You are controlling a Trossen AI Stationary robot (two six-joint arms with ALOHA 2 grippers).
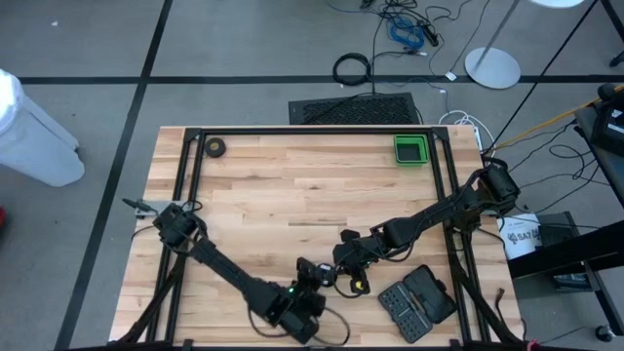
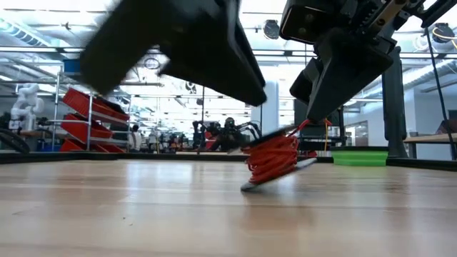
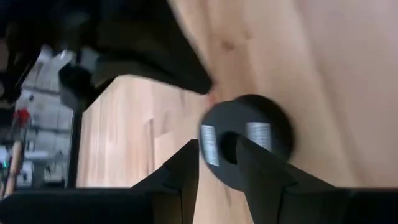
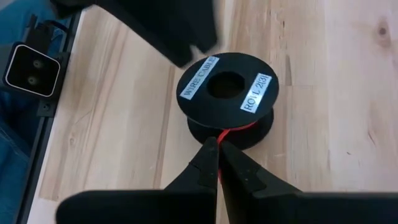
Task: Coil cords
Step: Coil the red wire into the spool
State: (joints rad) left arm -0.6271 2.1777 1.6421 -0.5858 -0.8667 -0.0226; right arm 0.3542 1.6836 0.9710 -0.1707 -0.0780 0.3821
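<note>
A small round black reel [image 4: 226,99] is hanging by its cord just above the wooden table [image 1: 292,185], near the front edge and a bit right of the middle. Thin red cord [image 2: 273,158] is wound around its middle. In the low view the reel is tipping, with both sides lifted off the wood. Its flat top is showing a round hole and two white labels.

The right gripper [image 4: 217,149] is sitting just beside the reel, at about 6 o'clock from it in its own wrist view. Its fingers are squeezing together on the red cord where it is coming off the reel. The left gripper [image 3: 217,163] is reaching in from the table's left side. Its fingers are standing partly apart, one on each side of the reel's edge, with one of them lying across the hole. It is not clear if they are pressing on it.

A green tray [image 1: 410,150] is sitting at about 1 o'clock from the reel, at the far edge of the table. It is too small to show what is inside. A dark case [image 1: 417,302] is lying open at about 4 o'clock, close to the front right corner. A small black ring [image 1: 214,148] is lying at about 11 o'clock, near the far left corner.

The wide middle of the table is showing bare wood, with a black frame running along the sides.
</note>
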